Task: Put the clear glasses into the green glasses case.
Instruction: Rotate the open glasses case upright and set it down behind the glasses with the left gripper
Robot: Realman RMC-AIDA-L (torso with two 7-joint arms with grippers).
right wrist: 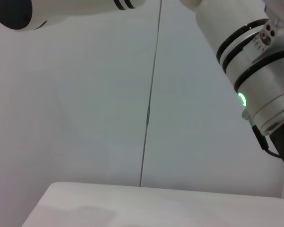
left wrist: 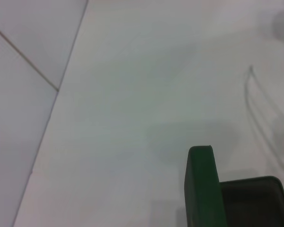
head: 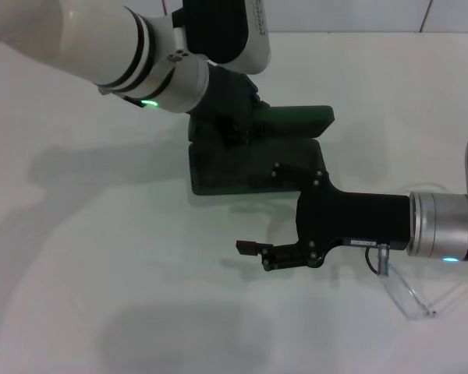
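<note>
So the green glasses case (head: 253,160) is held open above the white table (head: 101,257), lid standing up at the far side, and I'll use it as the reference point for everything. The left gripper (head: 234,105) is right on top of the case at its lid end, carrying it. I can't tell how its jaws are set, since the black housing hides them. The left wrist view just shows the lid edge and a corner of the dark lining.

The right gripper (head: 253,251) hovers just in front of the case, on the robot's side of it. Only one finger set is clearly visible from above, but its jaws are wide open. Nothing seems to be in them.

The clear glasses (head: 409,300) are well off to the right of the case and nearer the robot, lying on the table partly under the right wrist. Still to be picked up, I'd say.

My take on doing this step well:
- bring the right gripper back over to the glasses and grab at the bridge or frame, not a thin arm
- go slow, because clear plastic is slippery and flexes
- line the frame up lengthwise with the case before lowering
- keep the left arm holding the lid out of the way
</note>
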